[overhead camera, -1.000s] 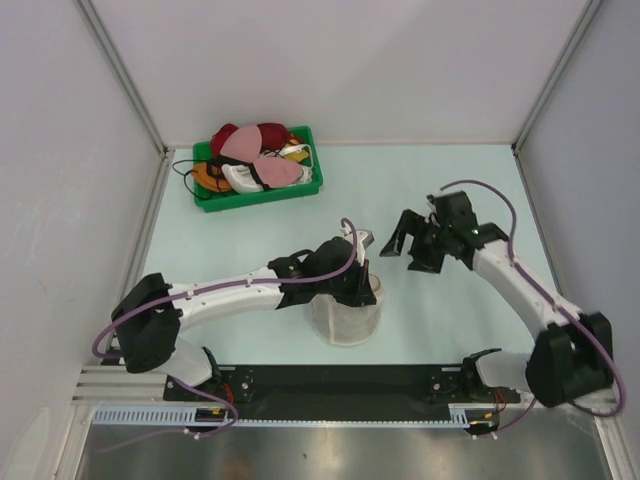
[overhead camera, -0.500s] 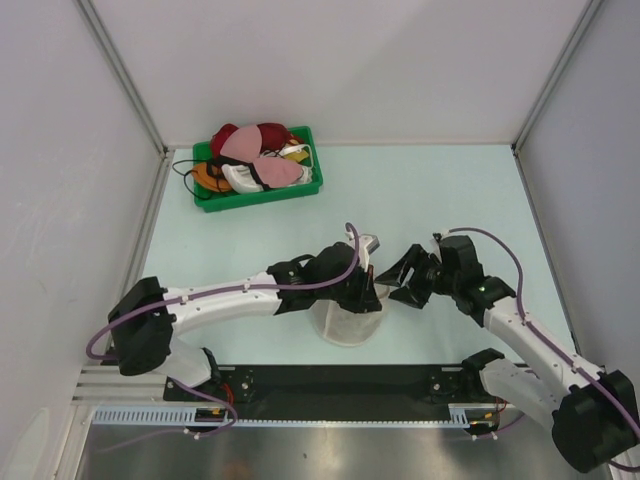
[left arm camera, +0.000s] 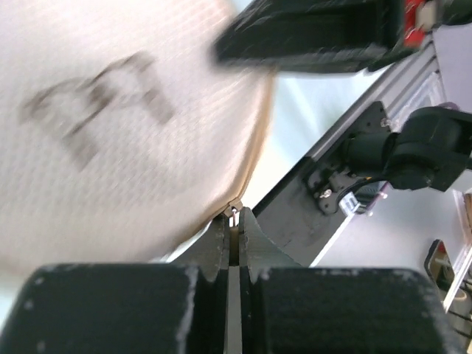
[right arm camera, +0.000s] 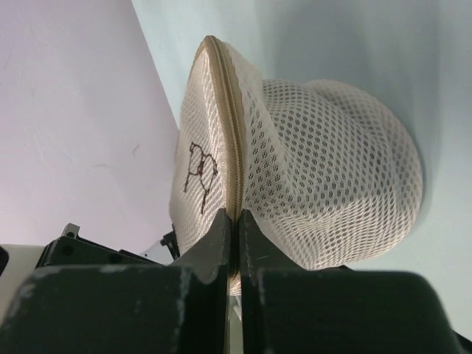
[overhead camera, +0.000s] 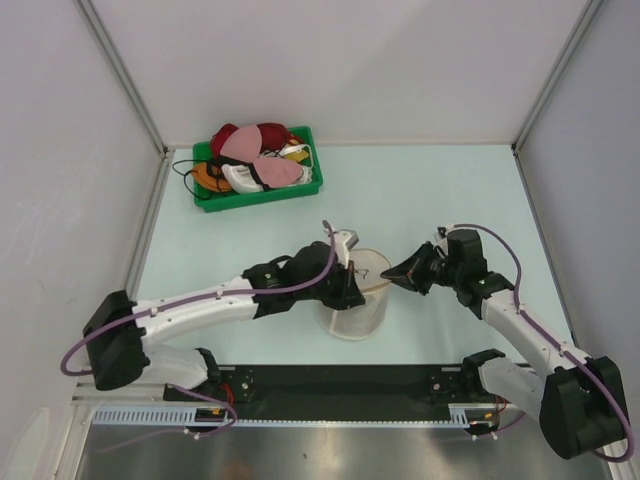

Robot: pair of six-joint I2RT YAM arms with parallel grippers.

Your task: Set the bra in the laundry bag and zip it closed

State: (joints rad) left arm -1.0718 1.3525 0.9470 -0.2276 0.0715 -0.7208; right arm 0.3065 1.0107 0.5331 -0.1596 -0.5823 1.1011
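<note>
- The laundry bag [overhead camera: 358,312] stands on the pale surface [overhead camera: 430,190], near the arms' bases and between the two end effectors.
- It is cream-white mesh and dome-shaped; in the right wrist view the flat lid [right arm camera: 193,125] stands edge-on, with a tan zip [right arm camera: 225,110] running round the rim.
- A brown line drawing [right arm camera: 199,171] is stitched on the lid.
- What the bag holds cannot be made out through the mesh.
- The left end effector [overhead camera: 348,290] is at the bag's left rim. Its fingers are pressed together, nipping the small metal zip pull [left arm camera: 234,212] at the tan seam.
- The right end effector [overhead camera: 393,274] meets the bag's right rim. Its fingers are closed flat on the zip seam, pinching the bag's edge where lid and mesh body join.
- A green bin [overhead camera: 260,194] sits at the far left of the surface, well apart from the bag, heaped with red, pink, white and orange bras [overhead camera: 258,155].
</note>
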